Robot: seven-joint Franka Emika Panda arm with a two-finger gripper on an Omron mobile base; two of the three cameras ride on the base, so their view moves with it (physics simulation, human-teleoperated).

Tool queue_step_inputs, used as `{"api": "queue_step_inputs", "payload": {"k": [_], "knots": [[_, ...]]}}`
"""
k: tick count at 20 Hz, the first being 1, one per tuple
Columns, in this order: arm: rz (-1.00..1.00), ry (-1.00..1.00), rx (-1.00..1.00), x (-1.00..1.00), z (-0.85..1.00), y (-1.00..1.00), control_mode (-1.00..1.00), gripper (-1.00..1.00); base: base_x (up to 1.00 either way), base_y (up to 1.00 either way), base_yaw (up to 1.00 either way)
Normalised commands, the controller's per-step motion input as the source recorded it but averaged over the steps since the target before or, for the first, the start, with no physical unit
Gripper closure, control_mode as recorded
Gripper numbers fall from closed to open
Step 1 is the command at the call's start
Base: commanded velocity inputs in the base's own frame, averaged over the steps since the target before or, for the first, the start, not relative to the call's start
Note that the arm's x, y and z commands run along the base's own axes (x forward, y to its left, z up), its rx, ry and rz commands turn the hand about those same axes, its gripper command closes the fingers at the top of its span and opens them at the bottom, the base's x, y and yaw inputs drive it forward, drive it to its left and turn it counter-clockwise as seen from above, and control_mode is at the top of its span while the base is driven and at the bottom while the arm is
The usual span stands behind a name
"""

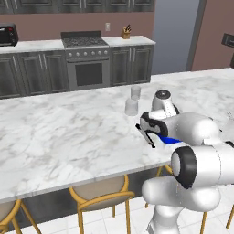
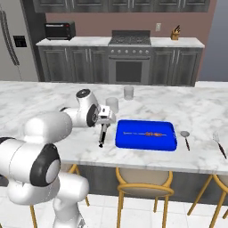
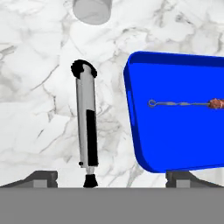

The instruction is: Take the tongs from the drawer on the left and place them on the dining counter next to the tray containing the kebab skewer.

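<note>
The silver tongs (image 3: 86,127) with black tips lie flat on the white marble dining counter (image 2: 53,95), just left of the blue tray (image 2: 123,140). A kebab skewer (image 2: 149,133) rests in the tray. My gripper (image 3: 113,179) hovers right above the tongs, open, with nothing between its fingers. From the right base, the tongs (image 2: 102,136) lie under the gripper (image 2: 106,119), near the counter's front edge. From the left base, the tongs (image 1: 146,134) lie by a sliver of tray (image 1: 170,140) behind my arm. The drawer is out of view.
Two clear glasses (image 2: 112,104) (image 2: 128,92) stand just behind the tongs and tray. A spoon (image 2: 185,139) and another utensil (image 2: 220,143) lie right of the tray. Tan-seated stools (image 2: 143,178) line the counter's near edge. A stove (image 2: 129,58) and cabinets stand at the back.
</note>
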Motion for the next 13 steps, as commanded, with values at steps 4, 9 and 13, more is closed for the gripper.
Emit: {"api": "queue_step_inputs", "payload": {"k": [4,9,13], "knots": [[0.0,-0.04,0.0,-0.26,0.73,0.36,-1.0,-1.0,0.0,0.0,0.0],[0.0,-0.07,0.02,-0.35,0.71,0.35,-1.0,-1.0,0.0,0.0,0.0],[0.0,-0.03,0.05,-0.37,0.64,0.29,-1.0,-1.0,0.0,0.0,0.0]]}}
